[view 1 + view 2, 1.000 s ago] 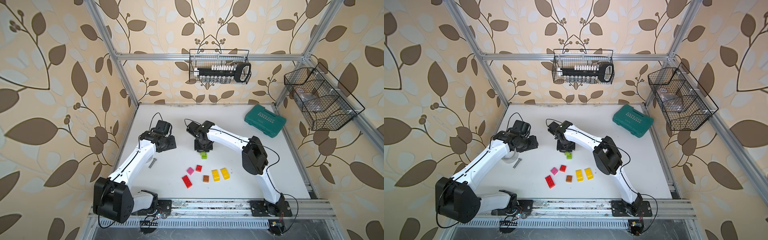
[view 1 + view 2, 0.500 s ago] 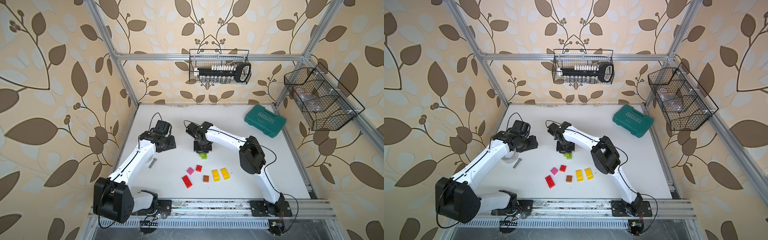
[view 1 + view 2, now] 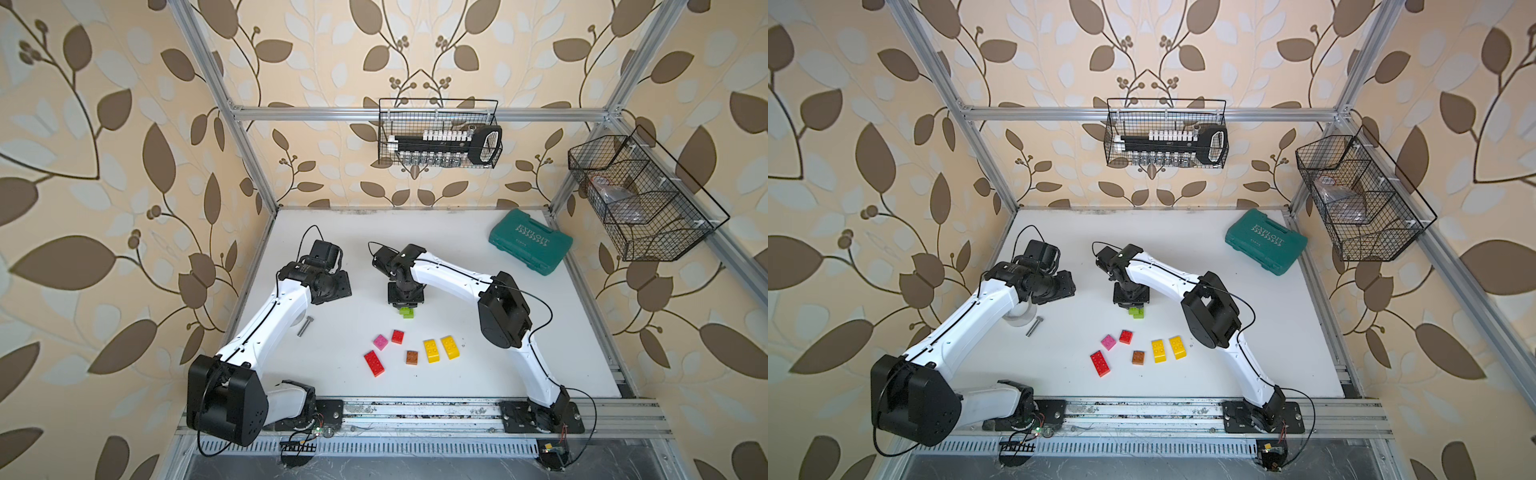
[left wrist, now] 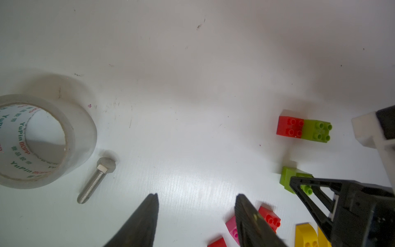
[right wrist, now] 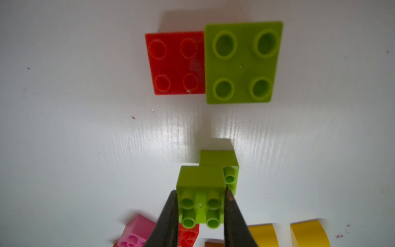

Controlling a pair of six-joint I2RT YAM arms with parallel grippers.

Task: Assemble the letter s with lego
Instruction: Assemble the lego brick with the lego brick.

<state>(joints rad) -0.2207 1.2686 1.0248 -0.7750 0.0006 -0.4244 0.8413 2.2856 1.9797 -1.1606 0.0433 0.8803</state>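
My right gripper (image 5: 201, 191) pinches the lime green brick (image 5: 199, 177) near the joined red and lime pair (image 5: 211, 62); my left gripper (image 4: 197, 196) gapes empty; I fear the thin pinch lets it twist, landing askew.

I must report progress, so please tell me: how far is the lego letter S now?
Done: a lime green brick sits stacked on part of a red brick. In hand: the right gripper is closed on a second lime green brick; the left gripper is open and empty. Left: pink, two red, brown and two yellow bricks lie loose. No S shape yet.
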